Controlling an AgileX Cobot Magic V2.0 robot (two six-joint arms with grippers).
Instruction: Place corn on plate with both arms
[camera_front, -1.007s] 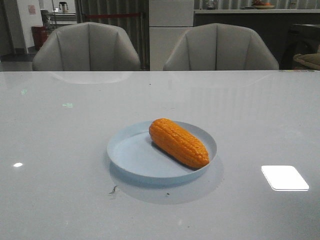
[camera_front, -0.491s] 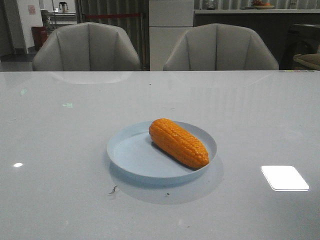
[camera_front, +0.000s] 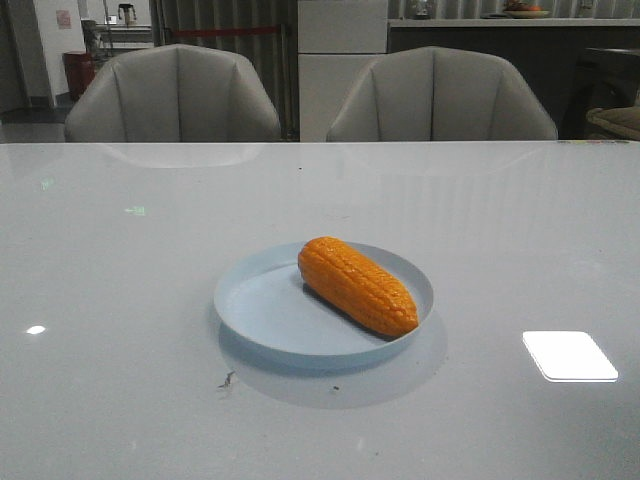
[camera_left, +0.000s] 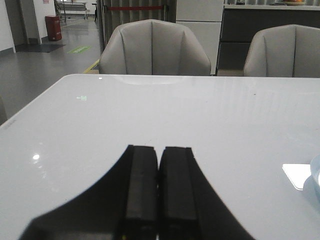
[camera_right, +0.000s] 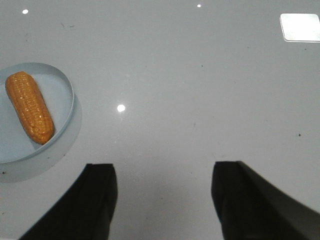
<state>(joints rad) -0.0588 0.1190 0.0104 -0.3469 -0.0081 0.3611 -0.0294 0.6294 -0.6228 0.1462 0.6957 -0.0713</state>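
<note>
The orange-yellow corn (camera_front: 358, 285) lies on the pale blue plate (camera_front: 262, 307) in the middle of the table, its length running from back left to front right. It also shows in the right wrist view (camera_right: 29, 106) on the plate (camera_right: 62, 90). My right gripper (camera_right: 162, 172) is open and empty above bare table, well apart from the plate. My left gripper (camera_left: 159, 155) is shut and empty, over the table's left part; a sliver of the plate's rim (camera_left: 315, 170) shows at that view's edge. Neither gripper shows in the front view.
Two grey chairs (camera_front: 175, 95) (camera_front: 440, 95) stand behind the table's far edge. A bright light reflection (camera_front: 569, 355) lies on the glossy white table (camera_front: 120, 300) at the front right. A small dark mark (camera_front: 227, 379) is near the plate's front.
</note>
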